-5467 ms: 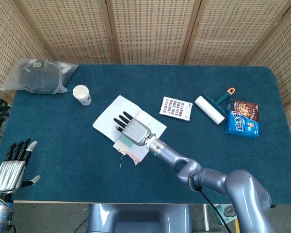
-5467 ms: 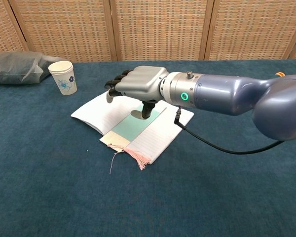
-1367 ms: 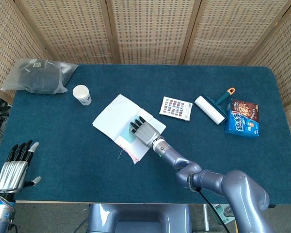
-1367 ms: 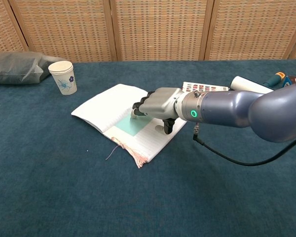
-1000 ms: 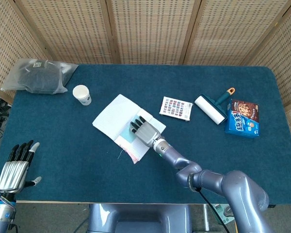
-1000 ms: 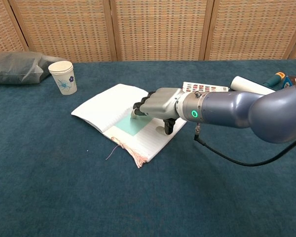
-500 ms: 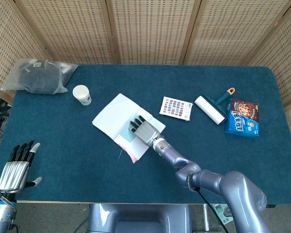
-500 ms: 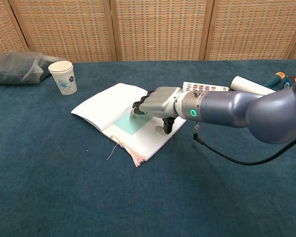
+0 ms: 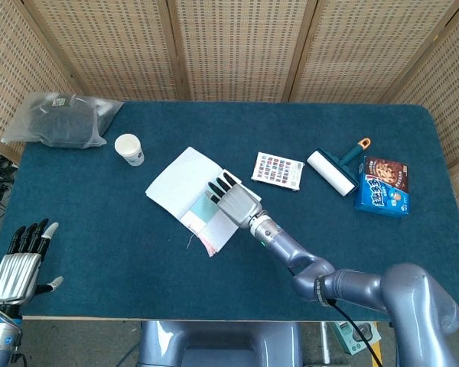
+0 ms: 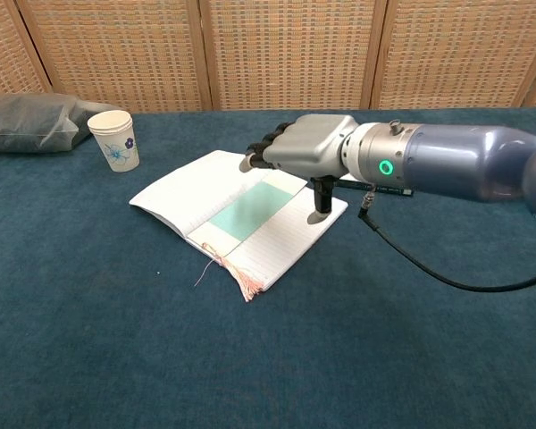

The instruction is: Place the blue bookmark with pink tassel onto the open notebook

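The blue-green bookmark [image 10: 250, 211] lies flat along the middle of the open lined notebook [image 10: 188, 192]. Its pink tassel [image 10: 247, 282] hangs over the notebook's near edge onto the cloth. In the head view the bookmark [image 9: 202, 211] shows just left of my right hand [image 9: 234, 202]. That right hand [image 10: 308, 147] hovers above the notebook's far right corner, fingers stretched out and thumb pointing down, holding nothing. My left hand [image 9: 19, 266] is at the table's near left corner, fingers spread and empty.
A paper cup [image 10: 114, 139] and a grey plastic bag [image 10: 31, 121] stand at the back left. Right of the notebook lie a colour swatch card [image 9: 278, 170], a lint roller [image 9: 335, 168] and a blue biscuit box [image 9: 384, 187]. Wicker screens close off the back.
My right hand has lifted off the bookmark and drawn back to the right, leaving the bookmark lying on the notebook. The left hand has barely moved.
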